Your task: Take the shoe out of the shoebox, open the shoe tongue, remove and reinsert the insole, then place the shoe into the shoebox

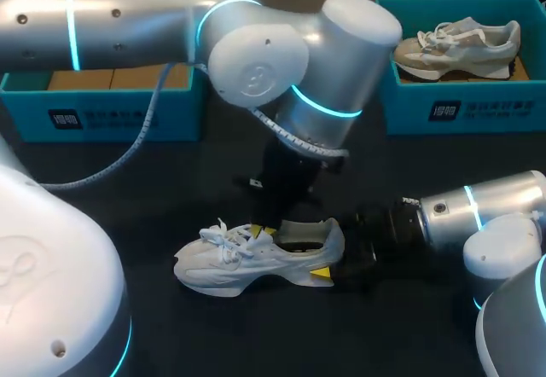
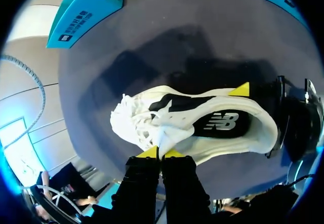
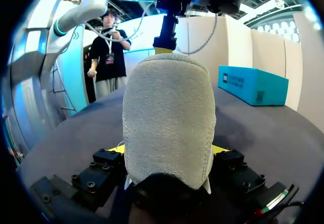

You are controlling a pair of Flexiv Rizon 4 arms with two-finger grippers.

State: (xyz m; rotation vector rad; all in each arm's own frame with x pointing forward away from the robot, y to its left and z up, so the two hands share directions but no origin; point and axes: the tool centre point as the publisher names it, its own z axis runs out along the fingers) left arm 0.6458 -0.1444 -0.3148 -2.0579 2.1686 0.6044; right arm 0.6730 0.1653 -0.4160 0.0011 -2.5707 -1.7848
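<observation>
The white shoe [image 1: 256,262] stands on its sole on the dark tabletop [image 1: 128,223], out of either box and roughly midway between the left shoebox [image 1: 111,108] and the right shoebox [image 1: 461,108], which holds a second shoe [image 1: 456,43]. The right claw [image 3: 169,149] is clamped across the heel, one yellow tip on each side. The left claw [image 2: 160,153] is pinched tight on the edge of the tongue [image 2: 164,133], just above the laces.

The step in hand looks to be opening the tongue. To do it well, the right claw should keep the heel pinned so the shoe cannot slide or roll. The left claw should draw the tongue up and toward the toe in a short arc rather than a straight tug, which would probably lift the whole shoe. The opening needs to be wide enough to bare the dark insole [image 2: 223,124], already partly visible from the left wrist.

Some things cannot be made out:
- The left wrist view does not show whether a lace is caught in the pinch along with the tongue.
- The right claw's far finger is hidden behind the heel.
- The front of the insole is hidden under the tongue and laces.
</observation>
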